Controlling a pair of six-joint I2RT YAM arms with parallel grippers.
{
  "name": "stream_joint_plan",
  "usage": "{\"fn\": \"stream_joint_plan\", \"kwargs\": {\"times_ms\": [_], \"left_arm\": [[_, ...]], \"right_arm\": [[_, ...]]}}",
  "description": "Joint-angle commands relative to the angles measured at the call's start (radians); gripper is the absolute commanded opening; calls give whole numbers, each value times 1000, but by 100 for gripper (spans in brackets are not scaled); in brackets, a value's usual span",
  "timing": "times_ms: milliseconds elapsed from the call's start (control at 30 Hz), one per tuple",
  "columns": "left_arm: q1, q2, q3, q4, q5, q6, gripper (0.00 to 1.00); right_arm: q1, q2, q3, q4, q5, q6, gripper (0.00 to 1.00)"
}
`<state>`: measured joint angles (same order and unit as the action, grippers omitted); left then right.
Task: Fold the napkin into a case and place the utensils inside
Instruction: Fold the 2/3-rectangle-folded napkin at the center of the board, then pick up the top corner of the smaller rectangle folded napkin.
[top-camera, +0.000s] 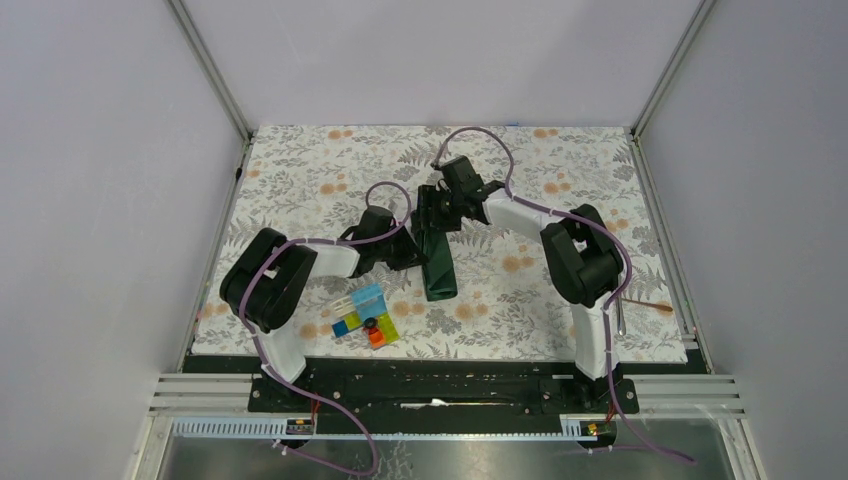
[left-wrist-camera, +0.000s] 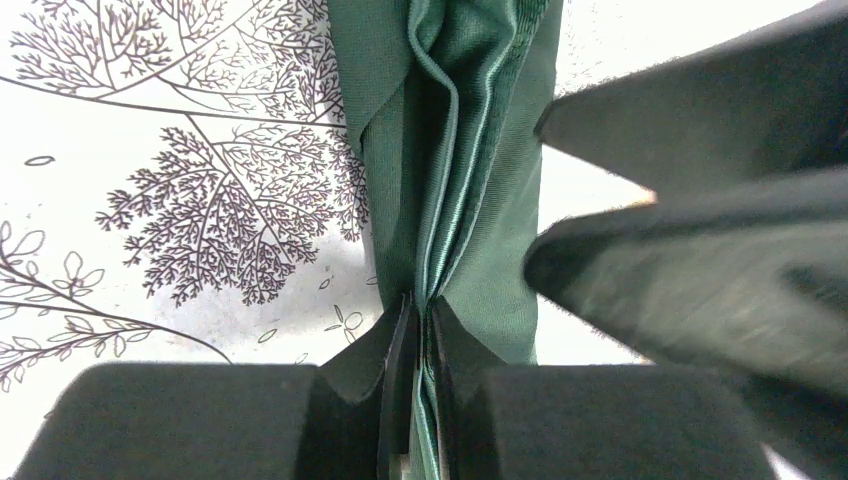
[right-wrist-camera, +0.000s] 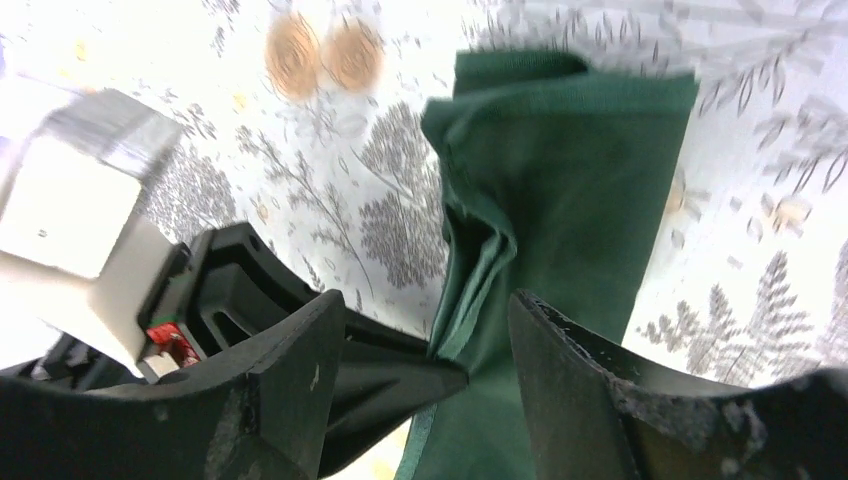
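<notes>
The dark green napkin (top-camera: 439, 268) lies as a narrow folded strip in the middle of the floral cloth. My left gripper (top-camera: 418, 254) reaches it from the left and is shut on a raised fold of the napkin (left-wrist-camera: 470, 150); the cloth is pinched between the left gripper's (left-wrist-camera: 425, 325) pads. My right gripper (top-camera: 438, 212) hovers over the strip's far end, open, straddling the napkin (right-wrist-camera: 570, 170) at the same fold. Between the right gripper's (right-wrist-camera: 425, 320) fingers pokes the tip of a left finger (right-wrist-camera: 400, 380). A copper spoon (top-camera: 652, 304) and a silver utensil (top-camera: 621, 318) lie at the right edge.
A cluster of colourful plastic blocks (top-camera: 365, 318) sits near the front left, close to the left arm. The table's metal frame runs along both sides, with white walls beyond. The right gripper's fingers (left-wrist-camera: 700, 250) fill the right of the left wrist view.
</notes>
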<state>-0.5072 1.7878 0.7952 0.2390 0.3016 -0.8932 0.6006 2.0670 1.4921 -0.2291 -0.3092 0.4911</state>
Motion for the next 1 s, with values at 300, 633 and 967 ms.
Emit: {"fn": "stream_joint_plan", "kwargs": {"times_ms": [300, 633, 967], "left_arm": [[4, 21, -41, -92, -42, 17, 13], [4, 20, -29, -99, -45, 22, 12], [3, 21, -28, -102, -51, 27, 11]], "right_arm": [[-12, 32, 54, 190, 55, -171, 58], [8, 80, 107, 142, 104, -209, 48], [89, 103, 165, 63, 333, -268, 49]]}}
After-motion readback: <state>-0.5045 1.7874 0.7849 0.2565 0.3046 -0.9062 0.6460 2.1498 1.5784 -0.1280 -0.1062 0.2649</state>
